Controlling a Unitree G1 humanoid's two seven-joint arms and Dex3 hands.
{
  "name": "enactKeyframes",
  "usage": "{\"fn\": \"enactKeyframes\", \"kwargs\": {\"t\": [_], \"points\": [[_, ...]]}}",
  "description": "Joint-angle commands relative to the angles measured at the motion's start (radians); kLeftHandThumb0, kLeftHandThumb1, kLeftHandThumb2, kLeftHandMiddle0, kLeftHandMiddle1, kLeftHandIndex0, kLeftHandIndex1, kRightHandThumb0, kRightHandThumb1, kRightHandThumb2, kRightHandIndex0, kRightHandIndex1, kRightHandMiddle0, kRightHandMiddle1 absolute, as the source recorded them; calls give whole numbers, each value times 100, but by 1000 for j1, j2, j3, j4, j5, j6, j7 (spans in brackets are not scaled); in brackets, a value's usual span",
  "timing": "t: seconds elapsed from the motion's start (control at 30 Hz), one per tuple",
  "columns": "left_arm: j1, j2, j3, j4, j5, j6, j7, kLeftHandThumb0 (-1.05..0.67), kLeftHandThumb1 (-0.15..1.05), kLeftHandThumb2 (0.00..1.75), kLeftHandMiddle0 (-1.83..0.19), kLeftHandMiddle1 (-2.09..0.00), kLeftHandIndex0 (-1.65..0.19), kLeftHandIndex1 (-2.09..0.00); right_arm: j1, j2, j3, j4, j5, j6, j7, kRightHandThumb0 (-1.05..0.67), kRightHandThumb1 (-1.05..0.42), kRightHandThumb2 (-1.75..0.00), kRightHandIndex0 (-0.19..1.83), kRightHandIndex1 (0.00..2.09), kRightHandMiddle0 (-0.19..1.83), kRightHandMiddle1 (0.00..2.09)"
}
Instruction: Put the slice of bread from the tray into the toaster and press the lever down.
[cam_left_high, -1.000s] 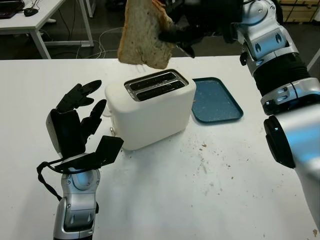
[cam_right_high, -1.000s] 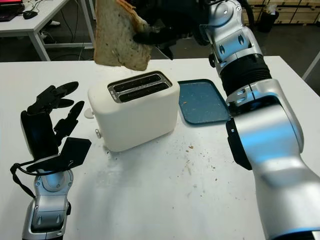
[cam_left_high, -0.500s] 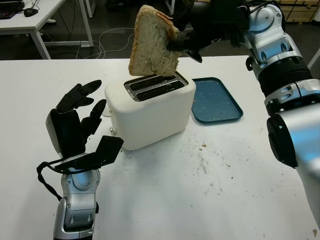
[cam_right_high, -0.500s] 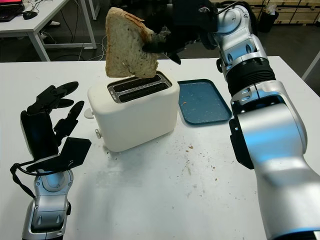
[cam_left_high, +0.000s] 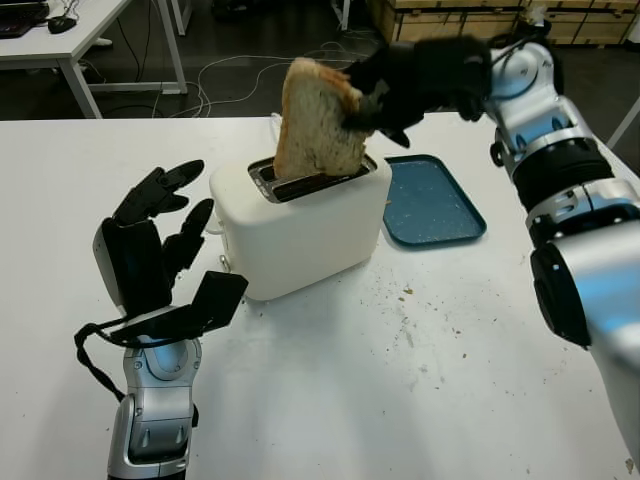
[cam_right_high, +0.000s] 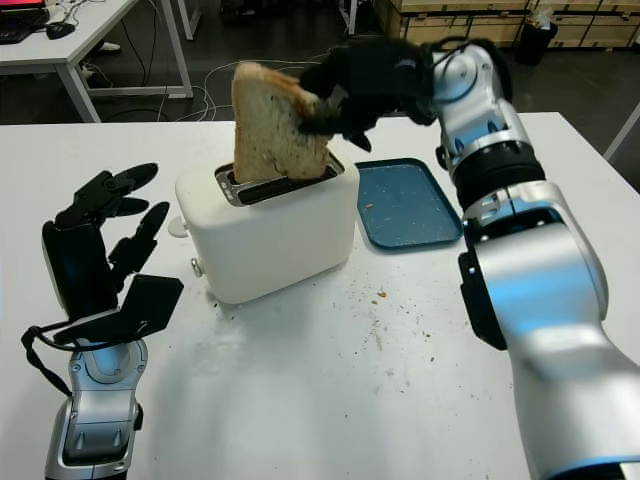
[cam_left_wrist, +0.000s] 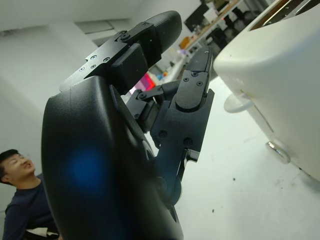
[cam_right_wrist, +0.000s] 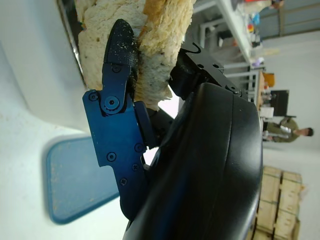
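- Fingers (cam_right_wrist: 120, 55) of my right hand (cam_left_high: 400, 85) pinch the bread slice (cam_left_high: 315, 120), bottom edge in the white toaster (cam_left_high: 300, 225) slot.
- Left hand (cam_left_high: 150, 240) open beside toaster.
- Blue tray (cam_left_high: 430, 200) right of it.

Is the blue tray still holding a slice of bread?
No, the blue tray carries just crumbs; the slice of bread is in the right hand, its lower edge entering the toaster.
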Motion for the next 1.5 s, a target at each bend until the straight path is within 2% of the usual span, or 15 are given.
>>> {"fn": "enactKeyframes", "kwargs": {"t": [0.0,0.13,0.53,0.83,1.2,1.47], "points": [[-2,6,2,-4,2,-13,2,-15,84,0,-71,-99,-90,-29,15,11,5,6,-14,-23,-6,-43,-92,-56,117,175,98,175],[-3,8,1,-1,10,-11,7,-18,84,0,-72,-99,-90,-29,26,13,22,2,-32,-38,-23,-44,-92,-55,119,175,101,175],[1,5,-2,-5,9,-5,4,-18,84,0,-72,-98,-90,-29,53,8,45,-25,-60,-114,-67,-48,-92,-53,114,175,92,175],[3,3,-3,-2,12,-7,10,-20,84,0,-72,-97,-90,-29,83,4,46,-51,-62,-237,-122,-47,-92,-53,116,175,91,175],[7,-14,-11,-15,15,8,7,-16,84,0,-71,-97,-90,-28,73,-11,104,-53,-203,-458,-373,-48,-92,-55,114,175,85,175],[5,-9,-7,-13,12,-1,5,-16,84,0,-72,-97,-90,-28,46,-10,129,-13,-248,-497,-440,-48,-92,-54,112,175,83,175]]}}
